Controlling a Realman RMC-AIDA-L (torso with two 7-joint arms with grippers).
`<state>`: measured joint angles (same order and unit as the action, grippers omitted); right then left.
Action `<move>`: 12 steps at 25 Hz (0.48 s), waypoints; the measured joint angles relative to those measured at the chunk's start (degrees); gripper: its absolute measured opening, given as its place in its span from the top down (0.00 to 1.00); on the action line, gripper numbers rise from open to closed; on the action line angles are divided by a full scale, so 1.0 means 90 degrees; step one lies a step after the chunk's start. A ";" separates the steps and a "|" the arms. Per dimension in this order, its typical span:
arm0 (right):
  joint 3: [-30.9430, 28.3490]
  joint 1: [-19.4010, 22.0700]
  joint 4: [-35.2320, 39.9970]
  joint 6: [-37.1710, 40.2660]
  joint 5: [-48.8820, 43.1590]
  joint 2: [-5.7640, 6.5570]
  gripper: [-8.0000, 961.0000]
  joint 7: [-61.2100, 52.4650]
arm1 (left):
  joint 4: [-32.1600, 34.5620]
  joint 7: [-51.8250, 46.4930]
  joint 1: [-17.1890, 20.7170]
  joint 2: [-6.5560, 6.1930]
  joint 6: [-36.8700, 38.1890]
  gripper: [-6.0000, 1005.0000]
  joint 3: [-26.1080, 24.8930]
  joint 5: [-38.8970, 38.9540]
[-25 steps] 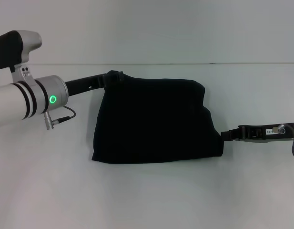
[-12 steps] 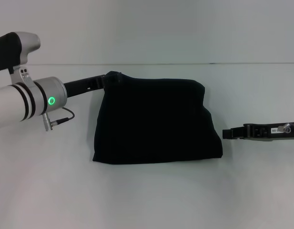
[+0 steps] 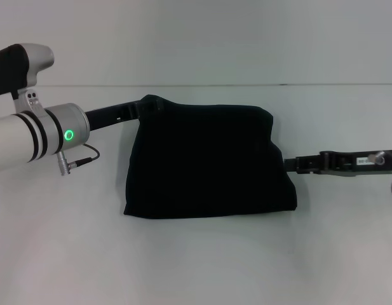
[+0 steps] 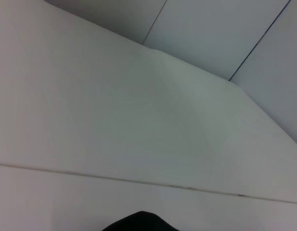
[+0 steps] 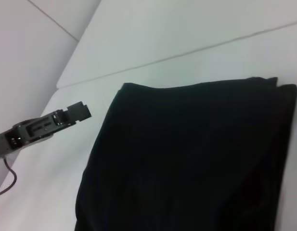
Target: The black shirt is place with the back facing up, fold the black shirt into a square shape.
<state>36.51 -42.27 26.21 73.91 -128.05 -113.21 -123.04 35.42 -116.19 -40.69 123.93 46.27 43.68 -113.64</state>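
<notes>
White bench point(image 3: 202, 260), folded black shirt point(image 3: 208, 159) between left jaws point(image 3: 140, 109) and right jaws point(image 3: 292, 165); left holds nothing, can't tell the right's grip.

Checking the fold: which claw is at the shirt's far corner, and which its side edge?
The left claw hovers above the folded black fabric shirt at its far left corner; the right claw meets its right side edge.

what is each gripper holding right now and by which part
The left gripper holds nothing, open above the black shirt's far left corner; cannot be told for the right gripper, which meets its right edge.
</notes>
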 joint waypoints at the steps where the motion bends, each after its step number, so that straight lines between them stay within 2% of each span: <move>1: 0.0002 -0.0029 -0.0011 -0.0020 0.0000 -0.0016 0.50 -0.0001 | 0.0000 0.0000 0.0000 0.0000 -0.0001 0.25 0.0000 0.0000; 12: 0.0050 -0.0270 -0.0130 -0.0326 -0.0014 -0.0184 0.57 -0.0028 | 0.0000 0.0038 0.0000 0.0000 -0.0047 0.25 0.0000 0.0000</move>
<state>36.97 -44.69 25.03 70.97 -128.18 -114.86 -123.29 35.42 -115.85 -40.69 123.93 45.85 43.68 -113.64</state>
